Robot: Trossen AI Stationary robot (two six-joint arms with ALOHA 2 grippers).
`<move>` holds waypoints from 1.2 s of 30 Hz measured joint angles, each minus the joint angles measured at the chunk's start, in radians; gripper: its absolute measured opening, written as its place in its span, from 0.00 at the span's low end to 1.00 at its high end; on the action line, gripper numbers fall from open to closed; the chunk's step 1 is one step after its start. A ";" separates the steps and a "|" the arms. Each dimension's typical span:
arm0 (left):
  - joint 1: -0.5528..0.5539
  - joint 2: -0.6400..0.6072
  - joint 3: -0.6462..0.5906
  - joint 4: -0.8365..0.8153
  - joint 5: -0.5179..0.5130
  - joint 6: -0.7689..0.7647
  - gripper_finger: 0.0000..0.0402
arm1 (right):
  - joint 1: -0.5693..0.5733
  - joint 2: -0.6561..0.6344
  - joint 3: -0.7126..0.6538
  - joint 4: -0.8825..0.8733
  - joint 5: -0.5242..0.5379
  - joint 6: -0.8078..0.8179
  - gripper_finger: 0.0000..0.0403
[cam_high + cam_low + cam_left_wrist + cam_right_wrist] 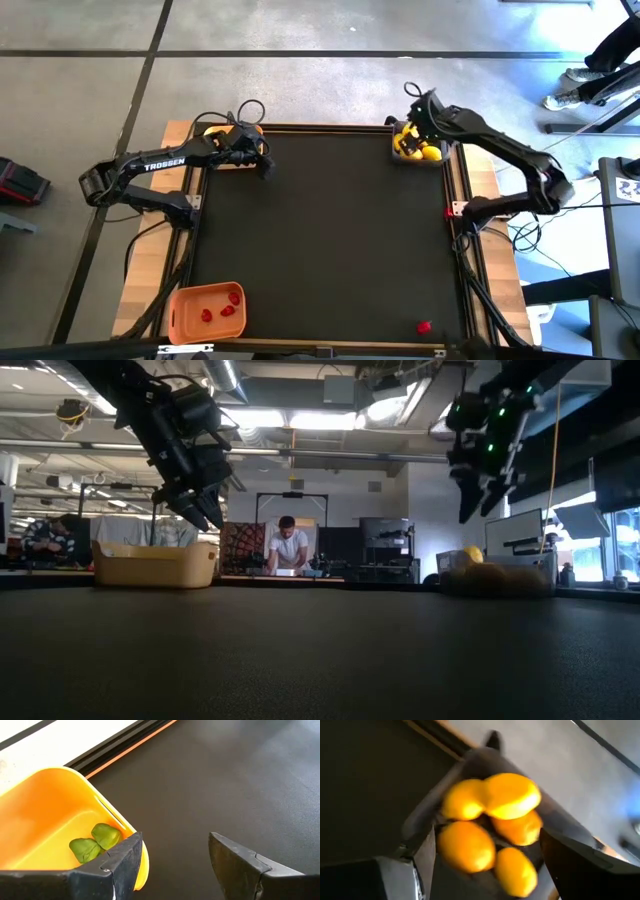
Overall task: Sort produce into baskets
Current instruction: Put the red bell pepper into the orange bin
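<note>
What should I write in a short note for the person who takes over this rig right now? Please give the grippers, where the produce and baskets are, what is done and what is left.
Left gripper: open, empty, beside the yellow basket at the far left corner.
Right gripper: open, empty, above the dark grey basket at the far right corner.
Done: two green pieces lie in the yellow basket; several lemons lie in the grey basket; three red pieces lie in the orange basket at the near left corner.
Left: two red pieces, one on the mat near the near right edge and one at the right edge by the right arm's base; they probably belong in the orange basket.
</note>
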 joint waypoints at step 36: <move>0.000 0.000 0.000 -0.001 0.000 0.001 0.56 | 0.857 -0.161 0.000 -0.574 -0.033 0.436 0.72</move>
